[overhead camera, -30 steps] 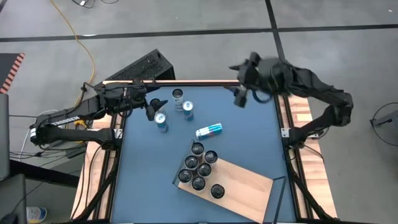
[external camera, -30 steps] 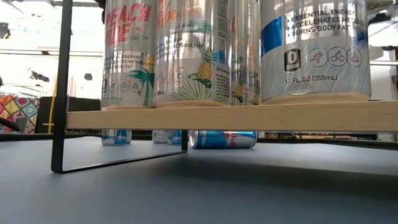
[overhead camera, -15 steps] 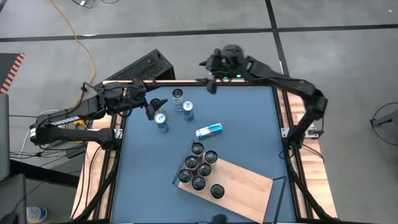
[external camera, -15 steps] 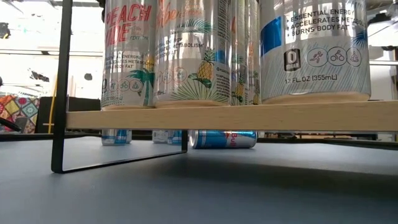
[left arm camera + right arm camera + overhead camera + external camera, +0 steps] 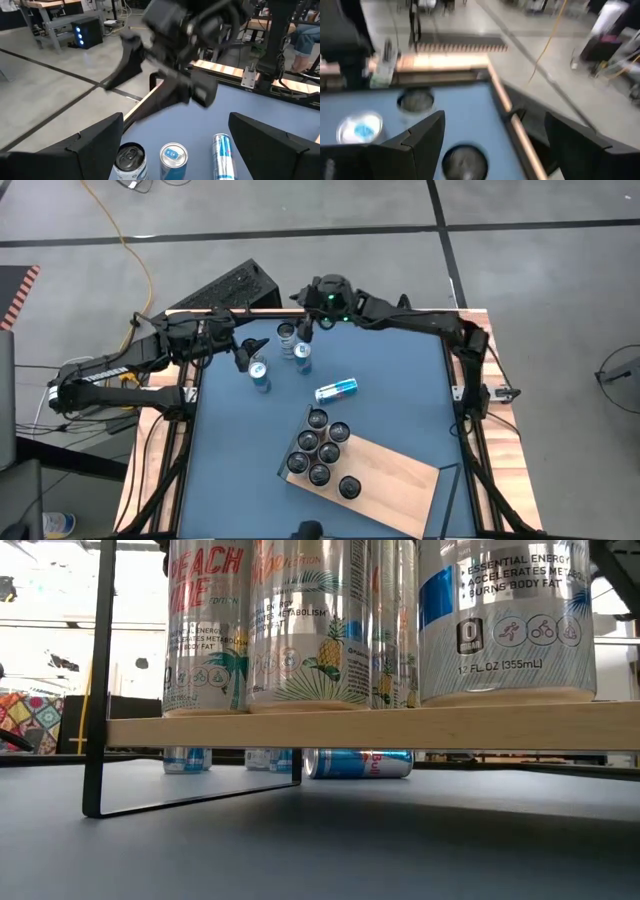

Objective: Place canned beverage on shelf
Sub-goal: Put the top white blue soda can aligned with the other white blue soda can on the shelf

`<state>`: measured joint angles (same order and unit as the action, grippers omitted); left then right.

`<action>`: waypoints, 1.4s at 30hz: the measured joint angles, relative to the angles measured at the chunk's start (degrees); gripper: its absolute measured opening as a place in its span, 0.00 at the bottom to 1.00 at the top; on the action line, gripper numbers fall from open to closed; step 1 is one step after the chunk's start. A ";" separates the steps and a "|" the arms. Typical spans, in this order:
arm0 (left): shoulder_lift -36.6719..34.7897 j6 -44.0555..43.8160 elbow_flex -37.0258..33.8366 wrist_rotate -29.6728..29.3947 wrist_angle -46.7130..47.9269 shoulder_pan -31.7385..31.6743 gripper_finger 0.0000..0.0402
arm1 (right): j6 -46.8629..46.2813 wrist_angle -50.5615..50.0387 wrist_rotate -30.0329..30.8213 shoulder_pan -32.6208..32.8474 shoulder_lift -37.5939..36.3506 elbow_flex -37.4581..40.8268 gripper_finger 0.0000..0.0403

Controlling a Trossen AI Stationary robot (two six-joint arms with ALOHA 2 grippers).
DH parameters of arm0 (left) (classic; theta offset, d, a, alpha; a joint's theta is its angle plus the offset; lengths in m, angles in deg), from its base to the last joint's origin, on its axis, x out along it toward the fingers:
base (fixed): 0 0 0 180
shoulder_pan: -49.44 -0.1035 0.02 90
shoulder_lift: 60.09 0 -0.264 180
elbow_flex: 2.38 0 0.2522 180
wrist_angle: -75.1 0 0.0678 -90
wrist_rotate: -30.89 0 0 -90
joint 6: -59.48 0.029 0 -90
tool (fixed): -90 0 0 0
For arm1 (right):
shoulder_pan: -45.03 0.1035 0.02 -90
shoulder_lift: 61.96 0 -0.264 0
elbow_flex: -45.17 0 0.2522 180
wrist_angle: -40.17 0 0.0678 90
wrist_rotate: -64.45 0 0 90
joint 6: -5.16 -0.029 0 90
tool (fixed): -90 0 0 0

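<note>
Light-wood shelf (image 5: 385, 472) with dark edge: seven upright cans on it, five not yet placed.
From the shelf, I see four upright cans (image 5: 301, 357) and one lying can (image 5: 336, 389) toward the table's far edge; right gripper (image 5: 302, 331) wide above them, left gripper (image 5: 247, 351) wide beside, both empty.

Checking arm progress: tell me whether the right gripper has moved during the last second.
Yes. The right gripper swept left along the table's far edge, now above the standing cans.

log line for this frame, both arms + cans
right gripper: open, above upright silver cans | left gripper: open, waiting | light-wood shelf: seven cans
</note>
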<state>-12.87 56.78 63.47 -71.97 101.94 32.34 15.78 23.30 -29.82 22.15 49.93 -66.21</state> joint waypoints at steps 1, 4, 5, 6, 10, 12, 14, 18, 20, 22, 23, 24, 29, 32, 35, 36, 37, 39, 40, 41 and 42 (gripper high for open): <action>0.02 -0.01 0.00 0.00 0.00 0.00 0.87 | 0.16 -1.65 0.10 0.17 0.96 -0.96 0.80; 0.00 -0.01 0.00 0.02 -0.02 0.01 0.87 | 0.28 -3.99 -0.69 0.36 4.25 -4.63 0.80; 0.00 -0.02 0.00 0.02 -0.02 0.00 0.87 | 0.33 -5.70 -1.21 0.32 5.03 -5.64 0.80; 0.00 -0.02 0.00 0.01 -0.04 0.00 0.87 | 0.38 -6.48 -1.34 0.29 6.06 -6.84 0.80; 0.02 -0.02 0.00 0.02 -0.04 0.00 0.87 | 0.50 -9.62 -1.47 0.17 8.73 -10.08 0.80; 0.01 -0.02 0.00 0.03 -0.03 0.00 0.87 | 1.16 -10.61 -1.52 0.20 9.34 -10.69 0.80; 0.00 -0.02 0.00 0.03 -0.03 0.00 0.87 | 1.25 -12.12 -1.80 0.25 9.34 -10.72 0.80; 0.02 0.18 0.00 0.06 -0.04 0.01 0.87 | 1.41 -14.71 -2.12 0.41 9.36 -10.72 0.80; 0.02 0.49 0.00 0.03 -0.07 0.00 0.87 | 1.40 -15.17 -3.44 0.40 9.36 -10.72 0.80; 0.02 0.42 0.00 0.04 -0.09 0.00 0.87 | 1.40 -15.29 -4.93 0.34 9.36 -10.72 0.81; 0.00 0.28 0.00 0.04 -0.09 0.00 0.87 | 1.40 -15.30 -5.08 0.34 9.36 -10.72 0.80; 0.00 0.28 0.00 0.04 -0.09 0.02 0.87 | 1.44 -15.25 -5.10 0.36 9.37 -10.72 0.81; 0.01 0.18 0.00 0.04 -0.11 0.00 0.87 | 0.97 -14.24 -6.26 0.25 11.84 -10.78 0.81; 0.02 0.13 0.00 0.04 -0.10 0.00 0.87 | 1.43 -14.57 -5.62 0.36 13.31 -10.77 0.81; 0.01 0.13 0.00 0.03 -0.14 0.00 0.87 | 1.40 -14.52 -4.88 0.36 13.45 -10.70 0.81; 0.00 0.13 0.00 0.04 -0.26 0.01 0.87 | 1.40 -14.24 -4.87 0.36 13.40 -10.73 0.81; 0.02 0.13 0.00 0.04 -0.38 0.01 0.87 | 1.40 -14.07 -4.86 0.36 13.32 -10.76 0.81; 0.00 0.13 0.00 0.04 -0.51 0.01 0.87 | 1.18 -14.42 -4.86 0.33 13.32 -10.76 0.81; 0.02 0.13 0.00 0.04 -0.62 0.02 0.87 | 0.98 -14.54 -4.88 0.23 13.32 -10.76 0.81; 0.01 0.13 0.00 0.04 -0.66 0.01 0.87 | 0.93 -14.71 -4.88 0.25 13.32 -10.74 0.81; 0.00 0.13 0.00 0.04 -0.63 0.00 0.87 | 0.94 -14.74 -4.88 0.23 13.32 -10.74 0.81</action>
<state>-12.87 56.91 63.47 -71.93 101.31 32.34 16.72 8.56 -34.70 22.38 63.25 -76.95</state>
